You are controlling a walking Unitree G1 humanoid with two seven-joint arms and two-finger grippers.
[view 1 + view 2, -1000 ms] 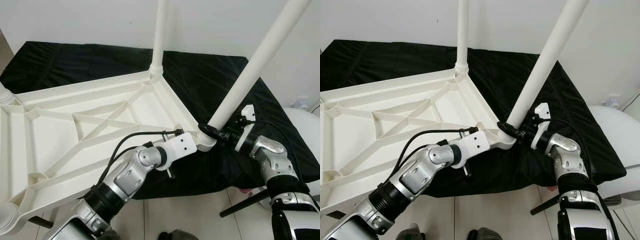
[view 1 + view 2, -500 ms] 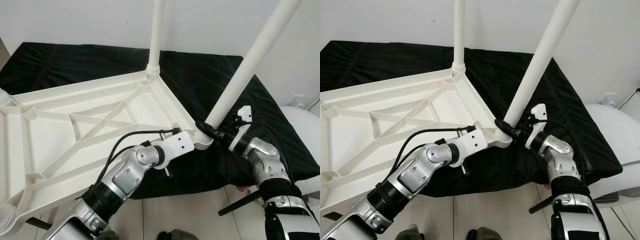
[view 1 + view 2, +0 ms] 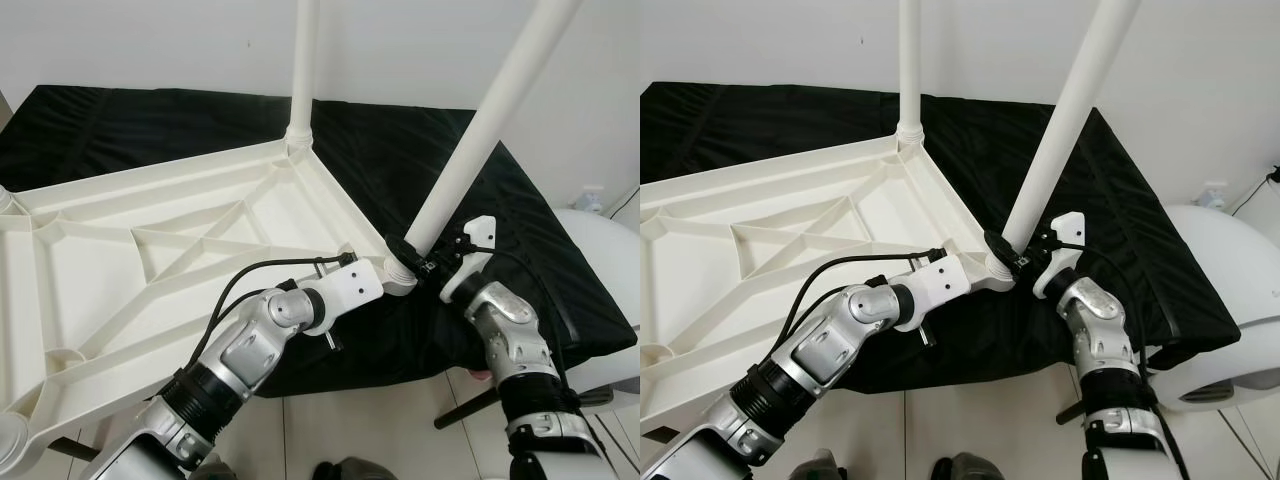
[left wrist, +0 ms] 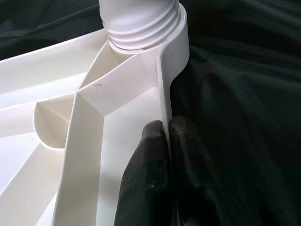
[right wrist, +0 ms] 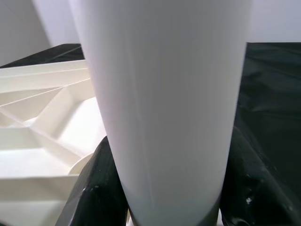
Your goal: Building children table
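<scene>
Right wrist view: right end effector (image 5: 164,197) clasps leg (image 5: 164,94) (tilted).

No legible text or markings.

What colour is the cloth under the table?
Black. The cloth shows best in the left eye view.

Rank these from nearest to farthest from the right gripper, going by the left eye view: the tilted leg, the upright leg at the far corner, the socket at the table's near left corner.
1. Tilted leg: clamped in the right gripper.
2. Upright leg: far corner, behind and leftward.
3. Near-left socket: opposite end of the upturned tabletop.
</scene>
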